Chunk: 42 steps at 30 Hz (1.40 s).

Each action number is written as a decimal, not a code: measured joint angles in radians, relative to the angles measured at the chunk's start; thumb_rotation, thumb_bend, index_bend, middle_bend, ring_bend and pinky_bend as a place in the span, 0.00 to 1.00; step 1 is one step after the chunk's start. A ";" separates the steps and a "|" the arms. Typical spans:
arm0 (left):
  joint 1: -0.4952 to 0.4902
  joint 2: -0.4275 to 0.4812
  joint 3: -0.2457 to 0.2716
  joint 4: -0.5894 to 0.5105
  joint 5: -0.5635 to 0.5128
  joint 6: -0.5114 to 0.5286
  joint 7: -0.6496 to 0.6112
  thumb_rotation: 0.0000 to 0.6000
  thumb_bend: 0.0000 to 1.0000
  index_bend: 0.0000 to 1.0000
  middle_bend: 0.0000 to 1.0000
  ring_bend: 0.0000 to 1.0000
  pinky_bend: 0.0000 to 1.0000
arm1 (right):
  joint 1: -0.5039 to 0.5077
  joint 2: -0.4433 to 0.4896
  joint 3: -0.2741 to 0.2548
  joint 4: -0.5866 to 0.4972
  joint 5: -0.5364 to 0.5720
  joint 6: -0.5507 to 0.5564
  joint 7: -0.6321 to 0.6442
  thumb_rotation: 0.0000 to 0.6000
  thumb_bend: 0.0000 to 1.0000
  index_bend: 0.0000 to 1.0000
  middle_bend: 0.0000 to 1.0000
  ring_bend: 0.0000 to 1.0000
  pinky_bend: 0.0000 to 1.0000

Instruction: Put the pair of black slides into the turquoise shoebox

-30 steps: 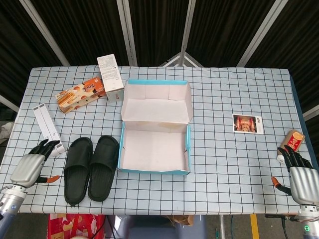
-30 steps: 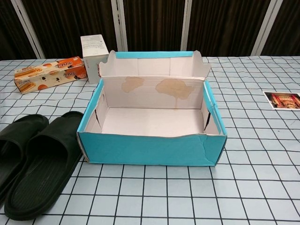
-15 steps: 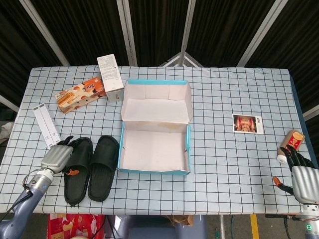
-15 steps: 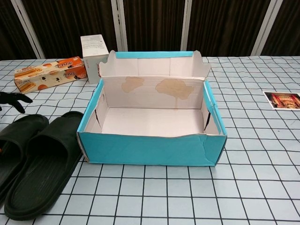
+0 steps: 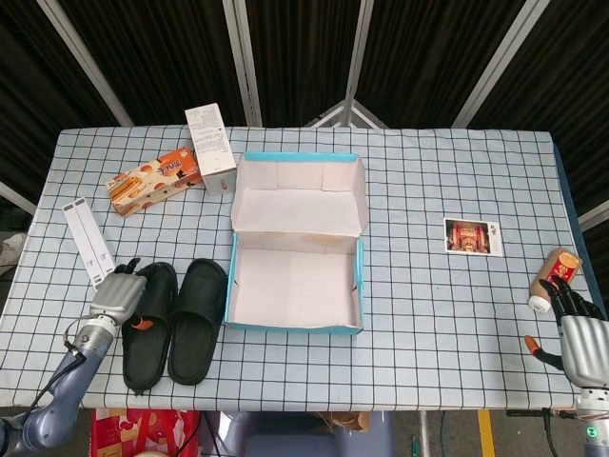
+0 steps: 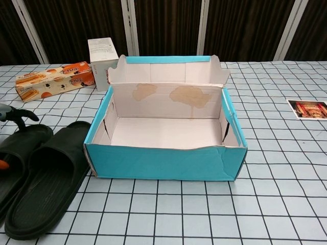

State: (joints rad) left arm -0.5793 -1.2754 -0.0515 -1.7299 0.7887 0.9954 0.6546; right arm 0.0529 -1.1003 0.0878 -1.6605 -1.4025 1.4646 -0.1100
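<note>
Since a second ago our left hand (image 5: 118, 298) has swung in from the table's near-left edge and now sits over the outer slide. From the head view, the pair of black slides (image 5: 174, 320) lies side by side at about eight o'clock of the turquoise shoebox (image 5: 296, 249), the inner one just beside its left wall. Our left hand rests on that outer slide's strap end, fingers apart, and we cannot see a firm grip yet. Our right hand (image 5: 578, 335) hangs at the far right edge, empty, just below a small bottle (image 5: 555, 276).

Down in the chest view, dark fingers, a bit of the silver hand and the orange thumb tip show at nine o'clock, above the slides (image 6: 38, 173); the shoebox (image 6: 163, 161) stands open with its lid up.

The risk we see: a shallow pinch on soft rubber could let the slide droop and catch the box's near-left wall, shoving the box. Taking one slide may also drag its neighbour along.
</note>
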 measured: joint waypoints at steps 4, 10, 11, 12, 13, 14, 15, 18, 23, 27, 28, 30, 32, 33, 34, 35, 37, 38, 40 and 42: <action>-0.016 -0.028 0.008 0.031 -0.025 0.013 0.026 0.91 0.04 0.20 0.27 0.00 0.13 | 0.001 0.001 0.000 0.000 0.005 -0.005 0.000 1.00 0.23 0.16 0.13 0.22 0.27; -0.025 -0.050 0.016 0.060 -0.033 0.023 0.025 0.91 0.04 0.24 0.30 0.00 0.13 | 0.002 0.001 0.004 -0.003 0.020 -0.011 -0.007 1.00 0.23 0.16 0.13 0.22 0.27; -0.027 -0.056 0.018 0.066 -0.036 0.027 0.030 0.91 0.04 0.24 0.30 0.00 0.13 | 0.002 0.001 0.004 -0.004 0.020 -0.011 -0.006 1.00 0.23 0.16 0.13 0.22 0.27; -0.028 -0.060 0.020 0.070 -0.038 0.029 0.033 0.91 0.05 0.25 0.30 0.00 0.13 | 0.002 0.002 0.003 -0.005 0.019 -0.011 -0.005 1.00 0.23 0.16 0.13 0.22 0.27; -0.030 -0.063 0.022 0.072 -0.041 0.029 0.035 0.91 0.06 0.25 0.31 0.00 0.13 | 0.002 0.002 0.003 -0.005 0.019 -0.011 -0.005 1.00 0.23 0.16 0.13 0.22 0.27; -0.033 -0.066 0.023 0.073 -0.045 0.028 0.035 0.91 0.08 0.26 0.32 0.00 0.13 | 0.002 0.002 0.003 -0.005 0.020 -0.012 -0.006 1.00 0.23 0.16 0.13 0.22 0.27; -0.036 -0.067 0.023 0.074 -0.046 0.026 0.034 0.91 0.12 0.27 0.33 0.00 0.13 | 0.002 0.002 0.003 -0.005 0.021 -0.012 -0.007 1.00 0.23 0.16 0.13 0.22 0.27; -0.039 -0.069 0.024 0.073 -0.042 0.030 0.032 0.91 0.21 0.31 0.36 0.00 0.13 | 0.003 0.003 0.005 -0.008 0.025 -0.014 -0.010 1.00 0.23 0.16 0.13 0.22 0.27; -0.038 -0.062 0.026 0.051 -0.031 0.071 0.044 0.94 0.35 0.40 0.39 0.00 0.13 | 0.001 0.004 0.004 -0.010 0.020 -0.008 -0.005 1.00 0.23 0.16 0.13 0.22 0.27; -0.040 -0.043 0.029 0.021 -0.029 0.096 0.067 1.00 0.46 0.49 0.42 0.00 0.13 | 0.000 0.005 0.004 -0.012 0.018 -0.007 -0.001 1.00 0.23 0.16 0.13 0.22 0.27; -0.041 -0.039 0.030 0.017 -0.029 0.102 0.075 1.00 0.46 0.51 0.43 0.00 0.13 | 0.000 0.005 0.003 -0.012 0.018 -0.007 0.000 1.00 0.23 0.16 0.13 0.22 0.27; -0.042 -0.031 0.033 0.007 -0.031 0.120 0.095 1.00 0.46 0.53 0.42 0.00 0.13 | 0.000 0.007 0.003 -0.014 0.018 -0.009 0.007 1.00 0.23 0.16 0.13 0.23 0.27; -0.043 -0.022 0.033 -0.004 -0.037 0.139 0.111 1.00 0.46 0.54 0.42 0.00 0.13 | 0.000 0.009 0.003 -0.014 0.017 -0.011 0.013 1.00 0.23 0.16 0.13 0.23 0.27; -0.044 -0.018 0.032 -0.007 -0.041 0.146 0.114 1.00 0.46 0.54 0.42 0.00 0.13 | 0.000 0.010 0.003 -0.014 0.017 -0.011 0.014 1.00 0.23 0.16 0.13 0.23 0.27; -0.044 -0.014 0.031 -0.011 -0.042 0.151 0.118 1.00 0.46 0.54 0.42 0.00 0.13 | 0.000 0.011 0.003 -0.014 0.018 -0.012 0.014 1.00 0.23 0.16 0.13 0.23 0.27; -0.044 -0.008 0.031 -0.017 -0.043 0.159 0.122 1.00 0.46 0.54 0.42 0.00 0.13 | 0.000 0.011 0.003 -0.015 0.019 -0.012 0.014 1.00 0.23 0.16 0.13 0.23 0.27; -0.044 0.003 0.029 -0.033 -0.037 0.168 0.124 1.00 0.46 0.54 0.42 0.00 0.13 | -0.001 0.010 0.003 -0.015 0.020 -0.010 0.013 1.00 0.23 0.16 0.13 0.23 0.27; -0.043 0.014 0.028 -0.049 -0.031 0.177 0.124 1.00 0.46 0.54 0.42 0.00 0.13 | -0.001 0.010 0.003 -0.015 0.021 -0.010 0.013 1.00 0.23 0.16 0.13 0.23 0.27; -0.042 0.038 0.024 -0.084 -0.016 0.197 0.129 1.00 0.46 0.54 0.42 0.00 0.13 | -0.001 0.009 0.004 -0.015 0.024 -0.013 0.012 1.00 0.23 0.17 0.13 0.23 0.27; -0.043 0.075 0.017 -0.141 0.008 0.230 0.143 1.00 0.46 0.53 0.41 0.00 0.13 | 0.002 0.009 0.004 -0.016 0.028 -0.020 0.011 1.00 0.23 0.17 0.13 0.23 0.27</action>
State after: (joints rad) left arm -0.6226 -1.2008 -0.0344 -1.8712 0.7970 1.2251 0.7975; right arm 0.0545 -1.0914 0.0917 -1.6760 -1.3742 1.4442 -0.0987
